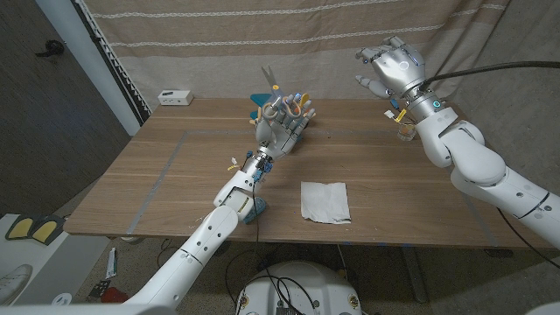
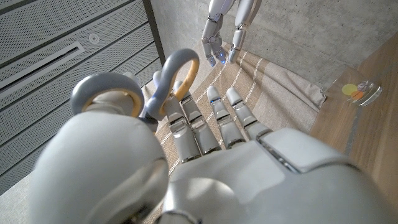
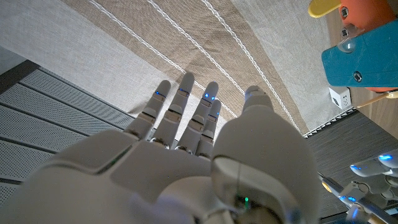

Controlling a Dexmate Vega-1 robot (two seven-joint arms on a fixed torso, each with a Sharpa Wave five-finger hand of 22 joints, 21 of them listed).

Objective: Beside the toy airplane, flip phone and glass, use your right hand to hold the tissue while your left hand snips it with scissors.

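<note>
- Left hand (image 1: 282,128) already grips the scissors (image 1: 278,101), blades up, over the table's (image 1: 175,175) far middle.
- Right hand (image 1: 391,66) hangs high, fingers spread, holding nothing — bring it down first.
- Tissue (image 1: 325,200) lies flat near the front edge; pinch one side and lift it taut — then cut.

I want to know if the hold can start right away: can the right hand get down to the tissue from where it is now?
Probably yes. The right hand is raised, open and holding nothing, and the tissue lies flat with bare table around it. The left hand with the scissors is off to one side.
</note>
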